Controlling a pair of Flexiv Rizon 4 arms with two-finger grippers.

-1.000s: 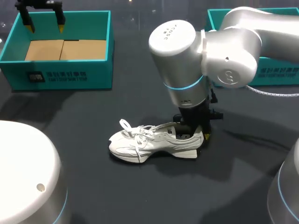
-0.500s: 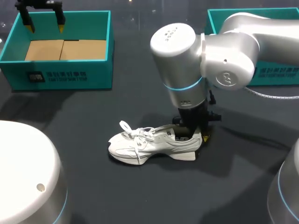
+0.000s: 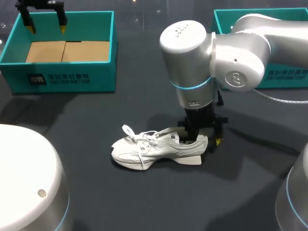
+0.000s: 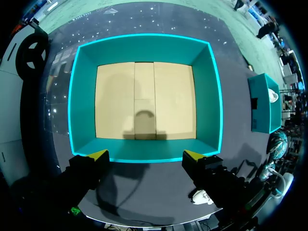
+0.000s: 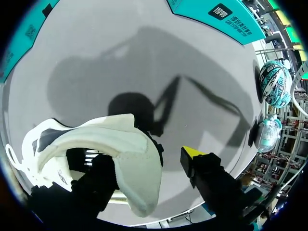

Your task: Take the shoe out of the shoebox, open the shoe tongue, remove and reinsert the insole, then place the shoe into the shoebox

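One finger of the right claw (image 3: 206, 140) is being held inside the heel of the shoe (image 3: 149, 150), the other outside, nothing gripped; the shoe is lying along the counter (image 3: 144, 202), toe leftward. Farther, the left claw (image 3: 46, 29) is being held open, empty, over the shoebox (image 3: 67, 79).

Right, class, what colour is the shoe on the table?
The shoe is white, laces too; best seen in the head view.
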